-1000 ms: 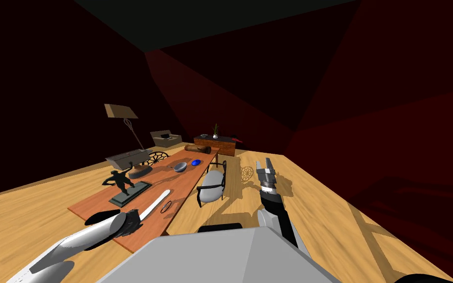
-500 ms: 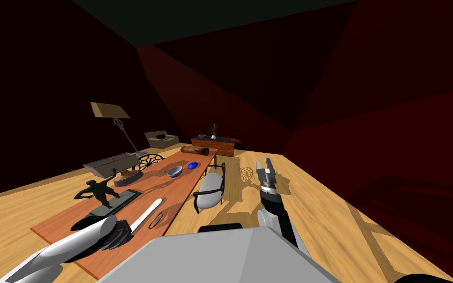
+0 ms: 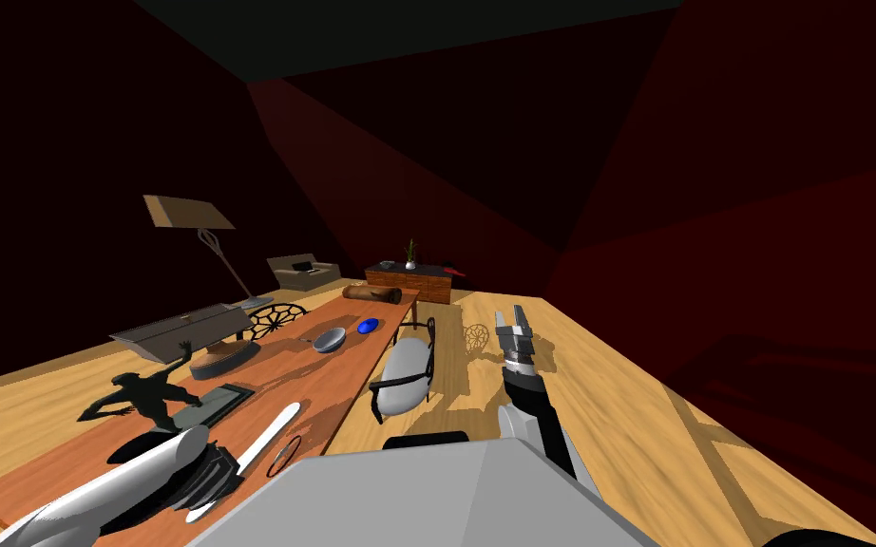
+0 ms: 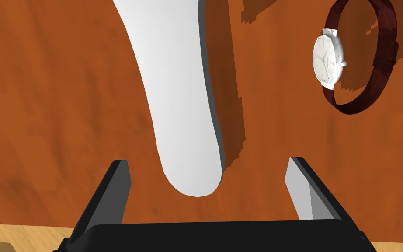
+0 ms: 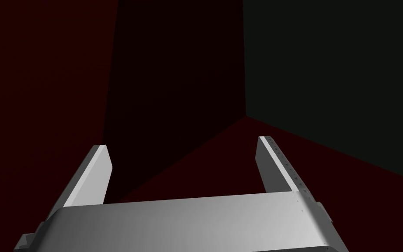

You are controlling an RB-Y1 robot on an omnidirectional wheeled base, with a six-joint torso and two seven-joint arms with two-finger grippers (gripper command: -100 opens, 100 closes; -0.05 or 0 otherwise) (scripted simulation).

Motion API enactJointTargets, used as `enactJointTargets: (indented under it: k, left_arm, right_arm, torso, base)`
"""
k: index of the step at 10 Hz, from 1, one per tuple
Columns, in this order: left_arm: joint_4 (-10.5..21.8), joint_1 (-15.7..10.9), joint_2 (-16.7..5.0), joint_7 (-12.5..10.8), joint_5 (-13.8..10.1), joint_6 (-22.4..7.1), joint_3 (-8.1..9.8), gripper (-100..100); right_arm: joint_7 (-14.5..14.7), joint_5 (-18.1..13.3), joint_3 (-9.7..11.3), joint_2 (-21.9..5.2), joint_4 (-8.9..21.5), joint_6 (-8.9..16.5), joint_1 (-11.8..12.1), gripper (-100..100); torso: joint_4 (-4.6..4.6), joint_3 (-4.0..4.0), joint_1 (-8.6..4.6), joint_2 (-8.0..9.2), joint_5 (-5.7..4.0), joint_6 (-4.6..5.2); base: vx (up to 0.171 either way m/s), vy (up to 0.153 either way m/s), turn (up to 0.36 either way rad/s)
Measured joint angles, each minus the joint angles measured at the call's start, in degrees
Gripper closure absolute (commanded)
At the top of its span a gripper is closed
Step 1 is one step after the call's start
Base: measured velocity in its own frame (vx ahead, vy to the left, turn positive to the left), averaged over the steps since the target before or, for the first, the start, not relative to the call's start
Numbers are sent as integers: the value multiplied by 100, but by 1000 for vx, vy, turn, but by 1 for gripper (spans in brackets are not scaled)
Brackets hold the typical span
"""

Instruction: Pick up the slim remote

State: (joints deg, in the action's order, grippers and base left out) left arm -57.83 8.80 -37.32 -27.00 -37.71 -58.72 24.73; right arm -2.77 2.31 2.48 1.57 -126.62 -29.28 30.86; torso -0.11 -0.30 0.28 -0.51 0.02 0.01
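1. Left claw (image 4: 207, 162): fingers apart, nothing held, low over the brown table (image 4: 43, 109), at about 10 o'clock from my chest.
2. Slim remote (image 4: 174, 87): white, flat on the table. Its rounded near end lies between my fingertips, touching neither and closer to one finger than the other.
3. Long axis: runs away from the claw at 12 o'clock, bending toward 11. The fingers straddle its narrow width, so I judge a small sideways centring and a short advance come before the squeeze.
4. Wristwatch (image 4: 327, 61): white face, dark band, at 1 o'clock of the claw, beside the remote but apart from it.
5. Right claw (image 3: 510, 318): fingers apart, empty, raised at 12 o'clock over the floor, well away from the remote; the left arm is nearer.
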Motion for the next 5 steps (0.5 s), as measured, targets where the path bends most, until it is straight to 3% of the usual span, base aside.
enactJointTargets:
  k: [5]
  left_arm:
    - [693,-196,-13,-150,-94,-401,209,-100]
  right_arm:
    - [0,0,0,0,0,0,0,0]
  torso:
    - [2,5,4,10,2,0]
  base:
    - [96,64,-67]
